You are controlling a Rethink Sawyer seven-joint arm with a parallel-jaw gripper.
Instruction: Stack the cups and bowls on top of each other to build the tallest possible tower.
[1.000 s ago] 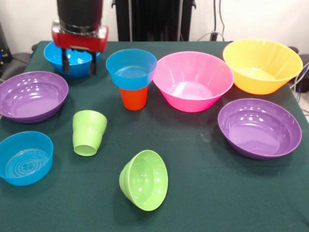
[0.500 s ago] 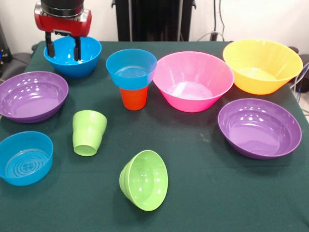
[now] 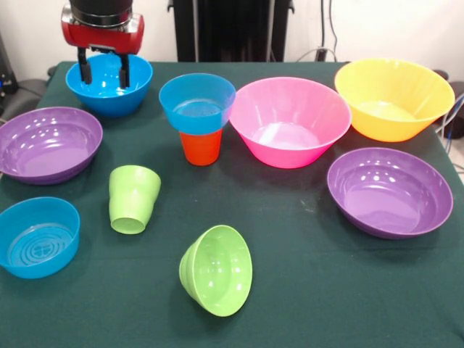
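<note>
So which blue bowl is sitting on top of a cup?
The rightmost blue bowl. It sits on the orange cup, while the other two blue bowls rest on the table.

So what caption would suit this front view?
Open gripper poised over a blue bowl; another blue bowl tops the orange cup.

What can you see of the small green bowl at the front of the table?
The small green bowl is lime-coloured and looks like glossy plastic, with bright reflections inside. It is not upright: it lies tipped on its side on the dark green tablecloth, its opening facing the camera and slightly upward, its narrower base pointing back and to the picture's left. It is empty. Nothing touches it but the cloth; the green cup stands apart from it.
</note>
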